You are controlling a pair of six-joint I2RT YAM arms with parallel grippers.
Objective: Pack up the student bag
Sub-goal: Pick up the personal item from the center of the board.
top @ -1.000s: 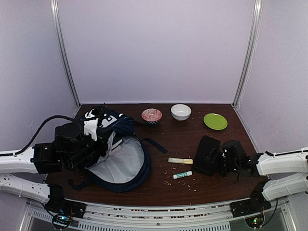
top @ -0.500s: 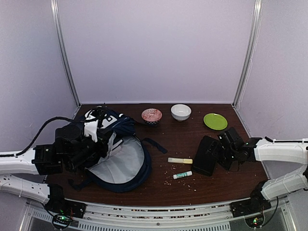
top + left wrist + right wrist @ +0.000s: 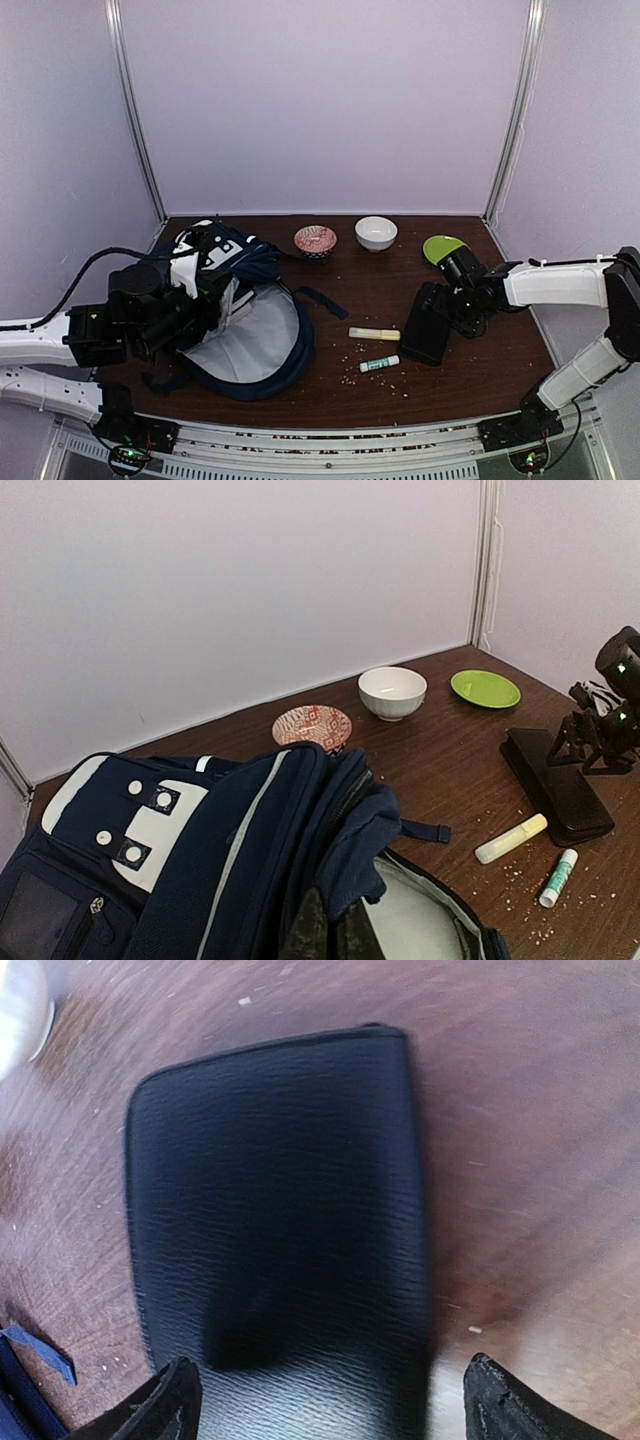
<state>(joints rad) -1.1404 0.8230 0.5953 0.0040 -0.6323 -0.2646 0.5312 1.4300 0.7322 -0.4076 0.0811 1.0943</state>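
The student bag, navy with white buckle patches, lies open at the left with its pale lining showing. My left gripper is shut on the navy edge of its opening and holds that edge lifted; in the left wrist view the fingertips pinch the fabric of the bag. My right gripper hangs open over the flat black case. In the right wrist view its fingertips straddle the case without touching it.
A yellow stick and a white glue stick with a green cap lie between bag and case, among crumbs. At the back stand a red patterned bowl, a white bowl and a green plate.
My right arm has swung from the near right up and back, now reaching over the case from its far side with jaws slightly wider. The left arm and bag have barely moved.
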